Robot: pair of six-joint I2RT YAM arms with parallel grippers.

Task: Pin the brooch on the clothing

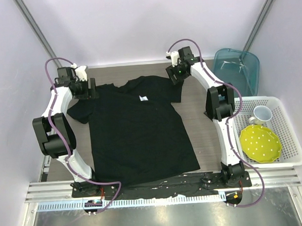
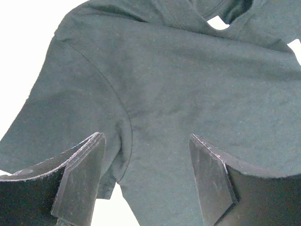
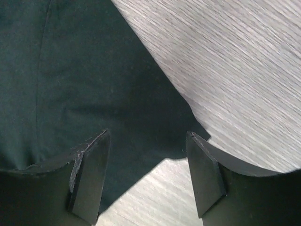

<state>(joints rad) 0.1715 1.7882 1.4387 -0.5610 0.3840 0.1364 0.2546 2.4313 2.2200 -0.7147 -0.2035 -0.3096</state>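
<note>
Across the desk point(image 1: 200, 125) lies the black T-shirt point(image 1: 136, 129), collar toward the far edge. Left pincer point(image 2: 146, 174) and right pincer point(image 3: 148, 174) hover over its sleeves near the far corners, jaws apart, empty.

White shells with chunky black joints on the left arm point(image 1: 55, 101) at frame left, same deal on the right arm point(image 1: 226, 139). Loops of purple cables point(image 1: 48, 73) off both, trailing down to the black bases point(image 1: 230, 175) along the bottom edge. Tiny green light point(image 1: 179, 69) by the upper-right wrist. Up close on the left gripper point(image 2: 146, 181): flat black fingers point(image 2: 80, 179), edges scuffed greyish.
</note>
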